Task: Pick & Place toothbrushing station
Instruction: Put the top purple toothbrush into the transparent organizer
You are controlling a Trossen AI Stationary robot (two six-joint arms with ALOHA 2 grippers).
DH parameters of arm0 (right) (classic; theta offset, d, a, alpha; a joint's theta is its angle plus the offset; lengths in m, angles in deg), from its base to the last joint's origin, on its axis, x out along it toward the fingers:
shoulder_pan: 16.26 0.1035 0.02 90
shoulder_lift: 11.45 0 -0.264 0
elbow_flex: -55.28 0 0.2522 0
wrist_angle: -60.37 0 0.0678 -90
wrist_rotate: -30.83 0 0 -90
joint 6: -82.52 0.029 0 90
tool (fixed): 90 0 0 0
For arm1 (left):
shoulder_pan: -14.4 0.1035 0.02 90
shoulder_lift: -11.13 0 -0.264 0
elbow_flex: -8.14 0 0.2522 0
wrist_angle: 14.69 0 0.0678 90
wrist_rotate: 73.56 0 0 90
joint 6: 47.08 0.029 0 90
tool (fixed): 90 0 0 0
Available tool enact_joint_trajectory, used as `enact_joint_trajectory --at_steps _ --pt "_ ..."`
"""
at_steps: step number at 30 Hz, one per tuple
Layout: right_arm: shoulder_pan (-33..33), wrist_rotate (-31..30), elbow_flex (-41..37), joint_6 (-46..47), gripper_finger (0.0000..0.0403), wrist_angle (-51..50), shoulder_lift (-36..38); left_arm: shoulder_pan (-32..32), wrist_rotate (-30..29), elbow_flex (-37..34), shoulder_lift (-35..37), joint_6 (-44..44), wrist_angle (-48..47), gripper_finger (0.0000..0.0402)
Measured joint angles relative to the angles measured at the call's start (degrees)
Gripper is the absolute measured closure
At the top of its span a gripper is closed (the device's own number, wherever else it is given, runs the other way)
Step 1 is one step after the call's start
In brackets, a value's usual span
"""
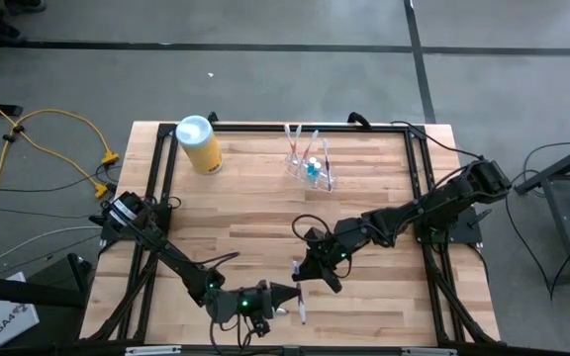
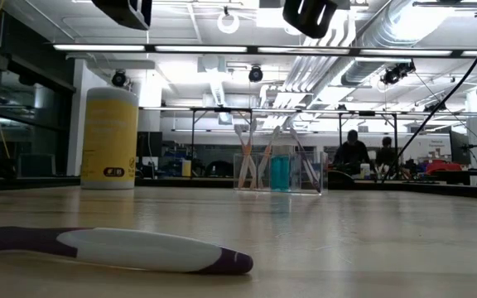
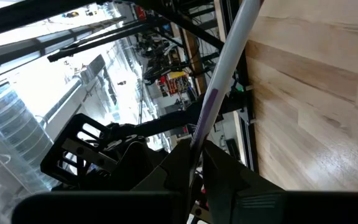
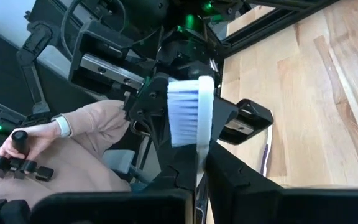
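The clear holder cup [image 1: 310, 166] stands upright at the table's far middle with several toothbrushes and a blue thing in it; it also shows in the low view [image 2: 280, 170]. My left gripper [image 1: 287, 297] is near the front edge, shut on a white-and-purple toothbrush [image 1: 302, 309]. My right gripper [image 1: 310, 265] is just beyond it, shut on the same toothbrush near its white bristles [image 4: 188, 112]. The two grippers face each other, close together. Both are raised off the table. Another white-and-purple toothbrush [image 2: 122, 248] lies flat on the table in the low view. My left gripper [image 3: 194, 171] pinches the toothbrush's shaft [image 3: 199, 134] between its two fingers near the middle. The fingers lie level, coming from the table's left, across the shaft. The handle end of the brush [image 3: 229, 56] reaches toward the near edge, clear of the table. My right gripper [image 4: 197, 180] pinches the toothbrush's neck [image 4: 201, 155] just below the bristle head, between its two fingers. The head sticks out past the fingertips toward the far edge, bristles to one side. The handle reaches toward the near edge.
A yellow canister with a pale blue lid [image 1: 198, 143] stands at the far left, also in the low view [image 2: 110, 136]. A black frame [image 1: 419, 178] runs along the table's edges. A person's sleeve and hand with a controller [image 4: 55, 143] show beyond the front edge.
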Motion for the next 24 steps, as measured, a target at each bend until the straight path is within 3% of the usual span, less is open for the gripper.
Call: enact_joint_trajectory --at_steps 24 --pt "0.0 0.1 -0.1 0.3 0.0395 -1.5 -0.1 0.9 3.1 0.0 0.1 -3.2 -3.2 0.0375"
